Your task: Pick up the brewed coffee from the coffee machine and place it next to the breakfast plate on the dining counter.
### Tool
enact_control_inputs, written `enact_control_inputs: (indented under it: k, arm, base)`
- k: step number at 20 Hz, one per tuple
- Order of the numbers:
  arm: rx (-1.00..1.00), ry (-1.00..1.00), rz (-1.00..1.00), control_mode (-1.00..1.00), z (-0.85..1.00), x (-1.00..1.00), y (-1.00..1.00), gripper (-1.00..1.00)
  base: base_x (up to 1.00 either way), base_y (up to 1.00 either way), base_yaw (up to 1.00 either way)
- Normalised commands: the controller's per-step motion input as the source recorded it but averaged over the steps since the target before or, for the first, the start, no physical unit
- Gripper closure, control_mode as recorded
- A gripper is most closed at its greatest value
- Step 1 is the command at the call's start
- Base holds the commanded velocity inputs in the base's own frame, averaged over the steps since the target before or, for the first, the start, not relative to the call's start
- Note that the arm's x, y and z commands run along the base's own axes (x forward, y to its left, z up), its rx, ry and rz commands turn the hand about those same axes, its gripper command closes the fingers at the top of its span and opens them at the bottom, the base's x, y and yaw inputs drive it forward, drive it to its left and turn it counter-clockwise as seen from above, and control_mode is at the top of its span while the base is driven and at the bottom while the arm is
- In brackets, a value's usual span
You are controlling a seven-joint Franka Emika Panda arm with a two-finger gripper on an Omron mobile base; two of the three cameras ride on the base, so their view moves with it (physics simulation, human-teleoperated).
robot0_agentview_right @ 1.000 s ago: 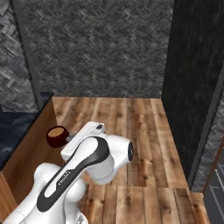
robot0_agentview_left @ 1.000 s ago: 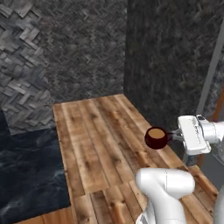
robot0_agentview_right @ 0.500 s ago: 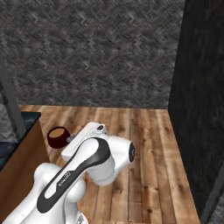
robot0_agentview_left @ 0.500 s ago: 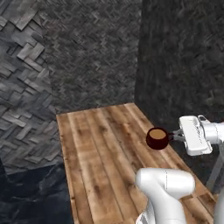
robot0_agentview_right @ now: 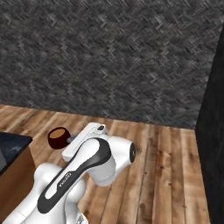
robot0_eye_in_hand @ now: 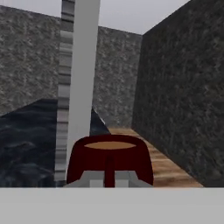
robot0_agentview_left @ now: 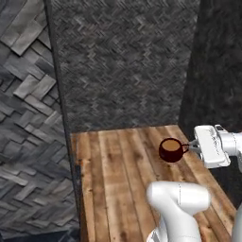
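The brewed coffee (robot0_agentview_left: 170,150) is a small dark red mug with light brown liquid, held upright in the air above the wooden floor. My gripper (robot0_agentview_left: 190,146) is shut on its handle, reaching in from the right. From the right base camera the mug (robot0_agentview_right: 57,138) hangs left of the gripper (robot0_agentview_right: 70,140). In the hand view the mug (robot0_eye_in_hand: 109,157) sits close at the bottom centre, with the gripper (robot0_eye_in_hand: 109,180) closed on its handle. A black marble-look dining counter (robot0_eye_in_hand: 26,140) lies behind it to the left. The coffee machine and the breakfast plate are out of view.
Wooden plank floor (robot0_agentview_left: 118,179) runs ahead to grey herringbone walls (robot0_agentview_left: 123,66). A dark wall (robot0_agentview_left: 217,71) stands close on the right. A dark counter corner (robot0_agentview_right: 11,146) on a brown cabinet is at the left. A pale grey post (robot0_eye_in_hand: 78,87) rises just left of the mug.
The whole scene has shifted in both base views, so the base has turned. The mug stays in the shut gripper, in the same place relative to the arm.
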Motion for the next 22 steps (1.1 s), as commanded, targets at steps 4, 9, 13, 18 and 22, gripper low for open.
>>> enact_control_inputs:
  k: [4, 9, 13, 18, 22]
  arm:
    - [0.00, 0.00, 0.00, 1.00, 0.00, 0.00, 0.00, 1.00]
    - [0.00, 0.00, 0.00, 1.00, 0.00, 0.00, 0.00, 1.00]
    - [0.00, 0.00, 0.00, 1.00, 0.00, 0.00, 0.00, 1.00]
    - [0.00, 0.00, 0.00, 1.00, 0.00, 0.00, 0.00, 1.00]
    - [0.00, 0.00, 0.00, 1.00, 0.00, 0.00, 0.00, 1.00]
  base:
    - [1.00, -0.35, 0.39]
    - [1.00, -0.11, 0.53]
    - [1.00, -0.05, 0.62]
    - [1.00, -0.05, 0.65]
    - [1.00, -0.04, 0.66]
